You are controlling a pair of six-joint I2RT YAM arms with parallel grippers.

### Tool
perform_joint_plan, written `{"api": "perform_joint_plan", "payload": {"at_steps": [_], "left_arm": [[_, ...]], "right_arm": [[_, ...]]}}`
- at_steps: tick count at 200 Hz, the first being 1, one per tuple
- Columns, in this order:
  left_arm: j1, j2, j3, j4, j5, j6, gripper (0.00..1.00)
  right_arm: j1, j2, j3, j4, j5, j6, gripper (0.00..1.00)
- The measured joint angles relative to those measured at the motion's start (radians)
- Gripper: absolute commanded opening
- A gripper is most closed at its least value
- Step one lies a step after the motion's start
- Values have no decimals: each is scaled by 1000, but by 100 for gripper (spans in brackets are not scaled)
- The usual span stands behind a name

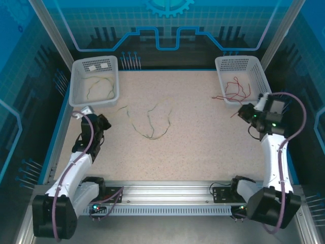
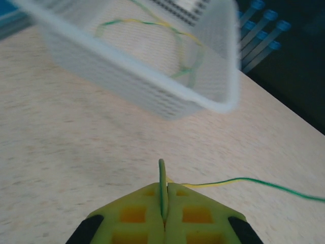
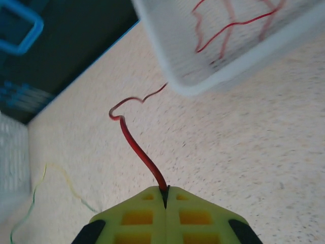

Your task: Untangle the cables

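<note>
Pinching a thin yellow-green cable (image 2: 244,179), the left gripper (image 2: 163,190) has its jaws closed tight, the wire sticking up between the pads and trailing off to the right over the table (image 2: 76,152). In the top view the left gripper (image 1: 104,123) sits near the table's far-left corner, just in front of the left basket (image 1: 76,91). The left basket (image 2: 127,81) is blurred in the wrist view. Another yellow-green wire (image 2: 152,23) lies looped inside it.

The right gripper (image 3: 165,192) is also fully closed, clamped on the end of a red cable (image 3: 137,150). That wire rises from the jaw line, kinks, and runs to the corner of the right basket (image 3: 177,81); whether it goes over the rim or under it, can't tell. More red wires (image 3: 228,25) lie inside the basket. In the top view the right gripper (image 1: 245,112) is near the table's far-right corner, just in front of the right basket (image 1: 238,59), with the red wires (image 1: 236,90) bunched at its near end.

Loose cables (image 1: 150,129), yellow-green and possibly brown, lie in open curves on the table's middle, a bit left of centre, well apart from the right basket. A short piece (image 1: 122,107) lies on the table between them and the left basket. Colour detail is too fine to split the strands.
</note>
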Motion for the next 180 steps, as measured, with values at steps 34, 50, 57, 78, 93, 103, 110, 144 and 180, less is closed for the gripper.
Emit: {"api": "perform_joint_plan", "payload": {"at_steps": [34, 50, 57, 78, 93, 103, 110, 144, 180], "left_arm": [[-120, 60, 85, 2, 46, 72, 0], [-132, 77, 91, 1, 48, 77, 0], [-132, 81, 90, 0, 41, 76, 0], [-132, 69, 85, 0, -5, 73, 0], [-132, 43, 78, -12, -63, 68, 0], [-132, 22, 74, -24, -106, 64, 0], [-132, 8, 72, -35, -134, 61, 0], [-132, -54, 40, -58, -241, 43, 0], [-132, -45, 17, -60, -264, 41, 0]], "right_arm": [[200, 50, 84, -39, 50, -95, 0], [280, 105, 137, -45, 35, -146, 0], [318, 122, 150, -42, 31, -167, 0], [418, 131, 155, -32, 8, -200, 0], [436, 114, 155, 4, -29, -196, 0], [436, 95, 155, 28, -30, -190, 0], [436, 77, 156, 42, -30, -184, 0], [440, 41, 193, 76, -47, -161, 0], [443, 78, 220, 58, 93, -159, 0]]}}
